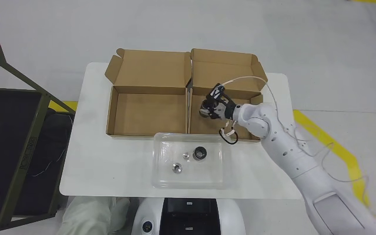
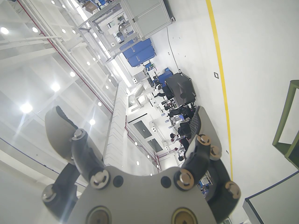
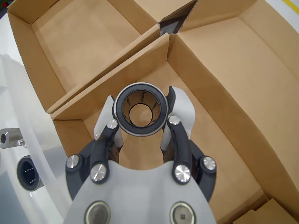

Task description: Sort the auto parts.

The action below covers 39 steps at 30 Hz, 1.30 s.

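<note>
Steel-rimmed black bearing [image 3: 141, 109] is gripped between the right fingers [image 3: 184, 108], bore axis directed downward at the floor of the right cardboard box [image 3: 205, 127] directly beneath. The left fingers [image 2: 58, 129] are spread, empty.

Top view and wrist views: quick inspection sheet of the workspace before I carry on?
Surface: white table, carrying left box, right box and clear tray.
Job's things: bearing held above the right box; second bearing and two small metal parts in the tray.
Clutter: nothing seen.
Grippers: right gripper shut on the bearing; left gripper open, holding nothing, aimed at the room.
Cables: white cable loops off the right arm; black cable under its wrist.
Surroundings: green-framed rack beside the table; yellow floor line.
</note>
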Each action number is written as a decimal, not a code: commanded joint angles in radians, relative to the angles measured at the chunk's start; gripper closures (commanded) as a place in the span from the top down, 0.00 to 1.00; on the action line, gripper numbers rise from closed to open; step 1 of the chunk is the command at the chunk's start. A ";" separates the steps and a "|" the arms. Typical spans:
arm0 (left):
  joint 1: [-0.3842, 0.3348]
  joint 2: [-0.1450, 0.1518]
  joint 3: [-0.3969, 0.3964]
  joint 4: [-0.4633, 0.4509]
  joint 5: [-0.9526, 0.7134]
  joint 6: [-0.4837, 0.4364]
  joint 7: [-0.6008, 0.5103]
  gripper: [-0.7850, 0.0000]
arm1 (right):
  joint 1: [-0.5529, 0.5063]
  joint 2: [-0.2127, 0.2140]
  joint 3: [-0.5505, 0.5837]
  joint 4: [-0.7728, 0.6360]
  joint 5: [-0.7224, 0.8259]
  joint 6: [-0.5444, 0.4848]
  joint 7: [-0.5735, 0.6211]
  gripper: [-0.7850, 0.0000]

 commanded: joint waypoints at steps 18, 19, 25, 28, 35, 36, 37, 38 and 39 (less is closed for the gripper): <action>0.000 0.000 0.000 0.000 0.000 0.000 0.000 1.00 | 0.012 -0.028 -0.029 0.054 -0.035 0.023 0.002 0.47; 0.000 0.000 0.000 0.000 0.000 0.000 0.000 1.00 | 0.009 -0.027 -0.027 0.049 -0.038 0.024 0.003 0.66; 0.000 0.000 0.000 0.000 0.000 0.000 0.000 1.00 | -0.022 -0.013 0.010 -0.012 -0.065 0.018 0.007 1.00; 0.000 0.000 0.000 0.000 0.000 0.000 0.000 1.00 | -0.047 0.000 0.041 -0.063 -0.079 0.008 0.007 1.00; 0.000 0.000 0.000 0.000 0.000 0.000 0.000 1.00 | -0.140 0.038 0.130 -0.241 -0.134 -0.028 0.009 1.00; 0.000 0.000 0.000 0.000 0.000 0.000 0.000 1.00 | -0.157 0.044 0.144 -0.270 -0.145 -0.031 0.013 1.00; 0.000 0.000 0.000 0.000 0.000 0.000 0.000 1.00 | -0.176 0.050 0.159 -0.299 -0.151 -0.035 0.014 1.00; 0.000 0.000 0.000 0.000 0.000 0.000 0.000 1.00 | -0.194 0.055 0.172 -0.327 -0.155 -0.046 0.015 1.00; 0.000 0.000 0.000 0.000 0.000 0.000 0.000 1.00 | -0.213 0.061 0.185 -0.354 -0.161 -0.057 0.015 1.00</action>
